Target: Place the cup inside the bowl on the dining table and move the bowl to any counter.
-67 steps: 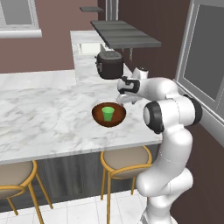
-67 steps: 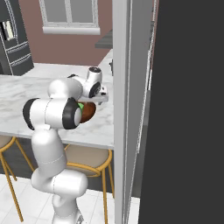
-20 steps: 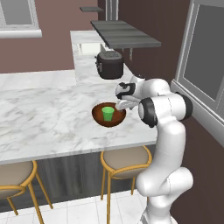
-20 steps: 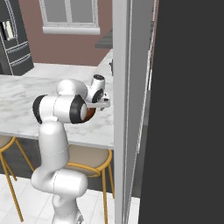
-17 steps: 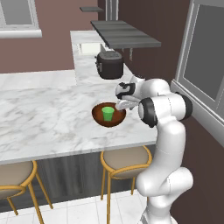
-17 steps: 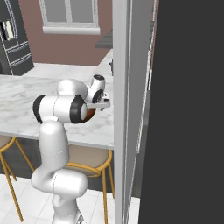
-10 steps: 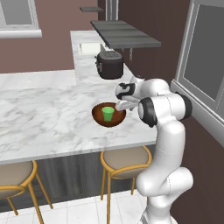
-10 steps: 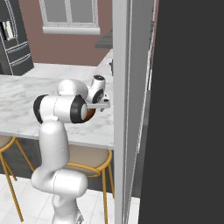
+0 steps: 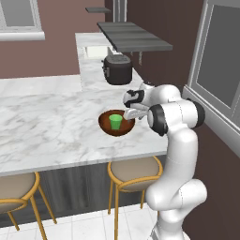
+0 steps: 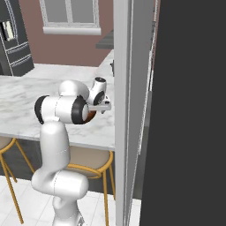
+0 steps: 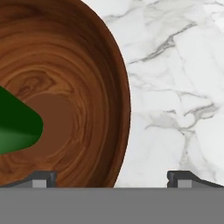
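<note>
Where left base view hides it, gripper [image 11: 111,177] spread astride bowl [image 11: 70,92] rim (cup [image 11: 17,122] inside)

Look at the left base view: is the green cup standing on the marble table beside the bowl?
No, the cup stands upright inside the bowl, not on the dining table.

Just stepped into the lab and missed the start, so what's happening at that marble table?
The cup already stands inside the bowl, which sits near the edge of the dining table. The gripper has come down at the bowl's rim on the arm's side, open, with one fingertip over the bowl's inside and the other over the marble outside. It looks set to grip the rim; the bowl is not yet lifted.
</note>
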Motion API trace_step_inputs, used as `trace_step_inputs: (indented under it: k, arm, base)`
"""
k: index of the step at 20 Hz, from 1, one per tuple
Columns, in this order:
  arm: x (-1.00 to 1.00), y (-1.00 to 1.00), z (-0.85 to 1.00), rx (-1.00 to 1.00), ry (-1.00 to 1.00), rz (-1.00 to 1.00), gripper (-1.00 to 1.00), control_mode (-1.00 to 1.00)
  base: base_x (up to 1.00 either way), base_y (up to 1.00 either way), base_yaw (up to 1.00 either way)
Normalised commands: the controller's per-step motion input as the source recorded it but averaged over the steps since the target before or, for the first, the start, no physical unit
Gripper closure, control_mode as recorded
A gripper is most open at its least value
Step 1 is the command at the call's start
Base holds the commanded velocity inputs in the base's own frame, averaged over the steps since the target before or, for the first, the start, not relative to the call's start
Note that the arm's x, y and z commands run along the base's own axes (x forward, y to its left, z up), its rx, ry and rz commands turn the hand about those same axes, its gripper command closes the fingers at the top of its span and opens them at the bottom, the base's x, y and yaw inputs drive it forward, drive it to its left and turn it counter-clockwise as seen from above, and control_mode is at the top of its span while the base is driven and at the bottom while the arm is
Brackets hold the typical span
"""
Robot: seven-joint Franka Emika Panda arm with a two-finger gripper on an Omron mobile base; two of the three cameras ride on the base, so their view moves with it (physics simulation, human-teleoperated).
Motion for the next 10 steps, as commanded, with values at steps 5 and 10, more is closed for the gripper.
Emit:
trace_step_inputs:
  k: [5,10]
  arm:
    - [0.00,0.00,0.00,0.00,0.00,0.00,-1.00,-1.00]
    - [0.00,0.02,-0.05,0.00,0.00,0.00,-1.00,-1.00]
  base:
    - [0.00,0.00,0.00]
    - [0.00,0.00,0.00]
